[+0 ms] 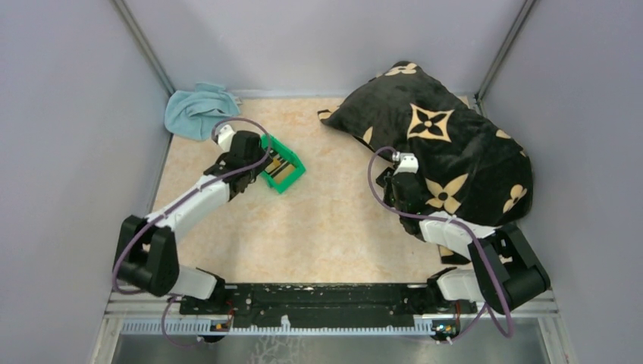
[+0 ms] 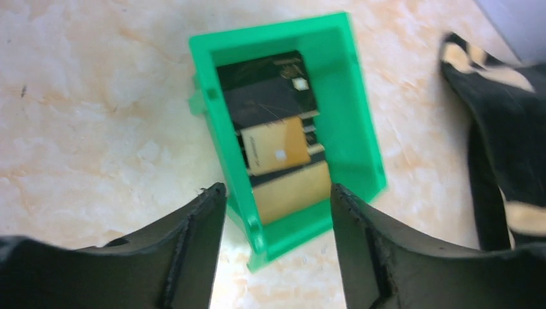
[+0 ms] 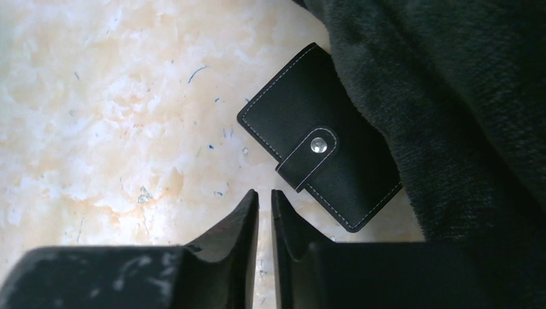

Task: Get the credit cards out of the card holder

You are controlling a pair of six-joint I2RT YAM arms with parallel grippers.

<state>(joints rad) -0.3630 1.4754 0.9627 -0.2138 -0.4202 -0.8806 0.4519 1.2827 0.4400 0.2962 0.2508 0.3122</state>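
Left pincer (image 2: pixel 277 193) fingers spread wide, nothing held, hanging over near end of green bin (image 2: pixel 353 129). Right pincer (image 3: pixel 264 196) fingers pinched almost together, empty, just beside card holder (image 3: pixel 290 109). Surface: beige marbled tabletop (image 1: pixel 334 220) with small specks. Plain grey walls (image 1: pixel 68 114) on three sides. Credit cards (image 2: pixel 277 129) lie overlapped inside bin: one dark, two tan-gold. Holder flat on table, folded, strap snapped, one long edge against black cushion (image 1: pixel 447 144) with tan flower print, which fills right rear corner. Blue cloth (image 1: pixel 197 110) bunched in left rear corner, near bin.
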